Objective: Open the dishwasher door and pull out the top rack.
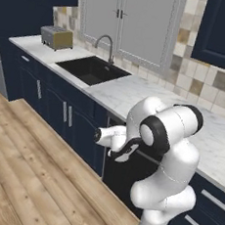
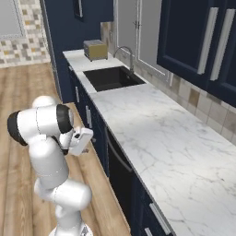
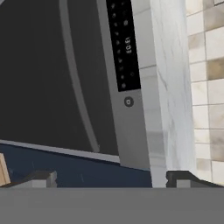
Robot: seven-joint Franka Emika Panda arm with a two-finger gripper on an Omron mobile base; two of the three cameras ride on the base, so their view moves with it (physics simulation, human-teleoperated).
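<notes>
Handle and hand were what mattered at this moment. My gripper [image 3: 111, 177] stood with its jaws wide apart and nothing between them, one dark fingertip [image 3: 41, 177] low on one side of the hand view and its partner on the other.

Ahead of it lay the dishwasher door [image 3: 35, 65], a glossy black panel, shut flush under the marble counter [image 2: 156, 133]. In the hand view the long curved bar handle [image 3: 76, 83] ran up and down the picture, because my wrist was rolled; in the room it lay level across the top of the door, just below the counter's edge. Beside it stood the grey control strip [image 3: 129, 87] with its black display.

From the right base view I could see the gripper [image 2: 82, 140] out in front of the cabinets, near the door [image 2: 117, 173] but apart from it, with open floor [image 2: 27, 92] beneath me. In the left base view my own arm covered most of the door.

I judged that the handle lay forward of my fingers and off to one side of their centre line, so I needed to slide across until the bar sat between the tips, its length crossing the gap, before closing. The top rack sat hidden behind the closed door.
</notes>
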